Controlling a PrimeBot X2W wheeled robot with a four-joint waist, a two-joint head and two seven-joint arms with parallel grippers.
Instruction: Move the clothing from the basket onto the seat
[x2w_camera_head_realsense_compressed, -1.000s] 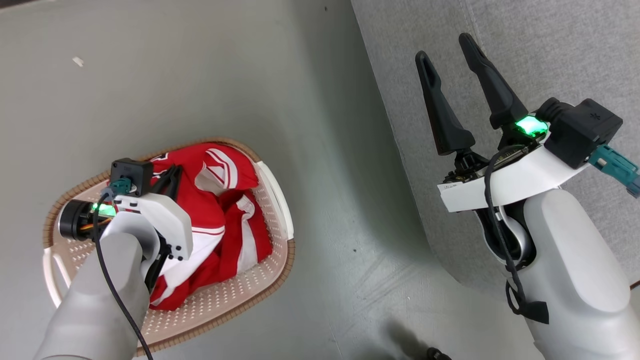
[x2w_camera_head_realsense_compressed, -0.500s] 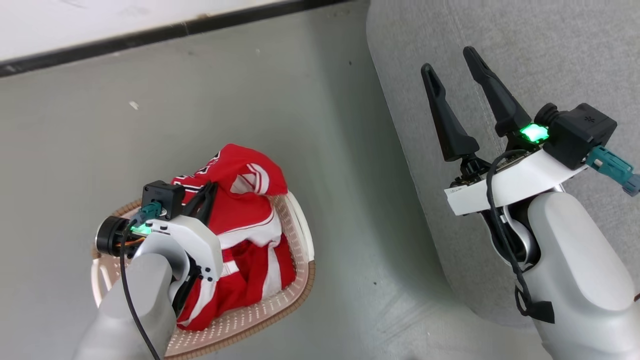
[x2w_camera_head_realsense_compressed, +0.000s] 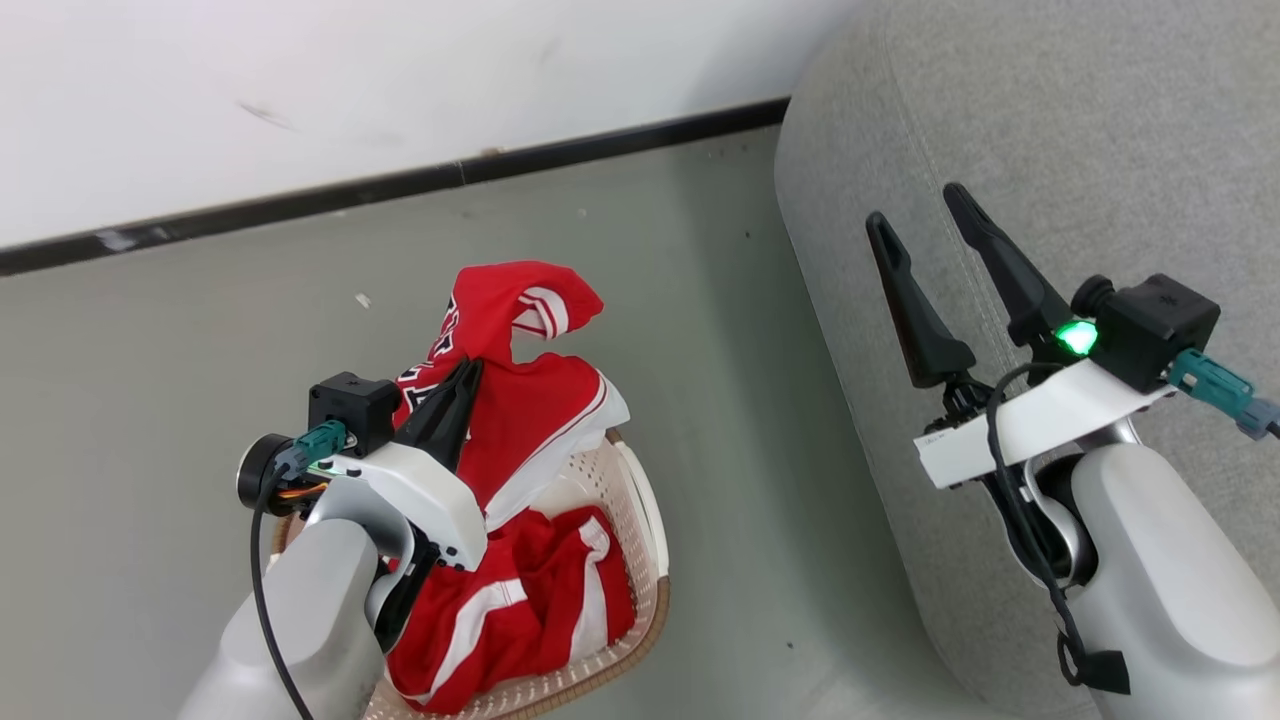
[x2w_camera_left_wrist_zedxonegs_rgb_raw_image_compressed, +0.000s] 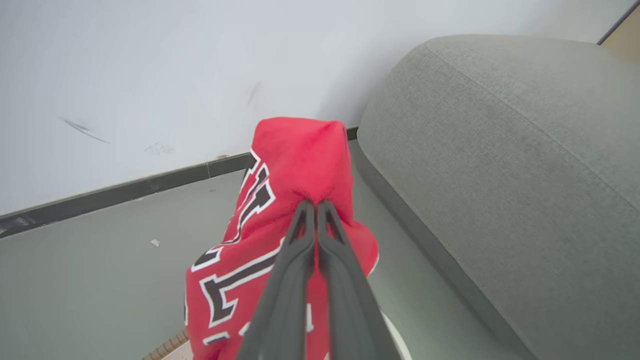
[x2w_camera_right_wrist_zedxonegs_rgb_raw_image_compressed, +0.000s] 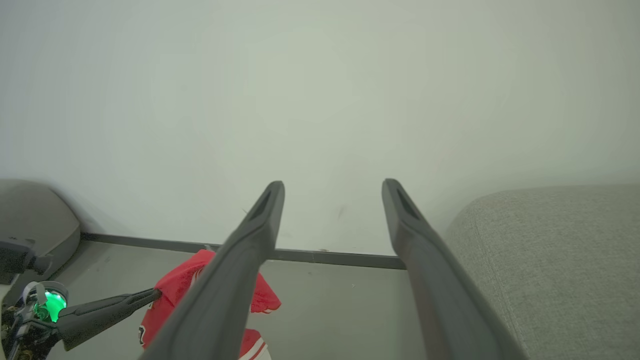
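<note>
One garment (x2w_camera_head_realsense_compressed: 500, 290) higher in left hand (x2w_camera_head_realsense_compressed: 468, 368)

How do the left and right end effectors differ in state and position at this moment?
The left end effector is shut on a red lettered garment, while the right end effector is open and holds nothing. The left one is above the basket, with the garment hanging partly out of it; the right one is by the grey sofa. Both have two long dark fingers.
</note>
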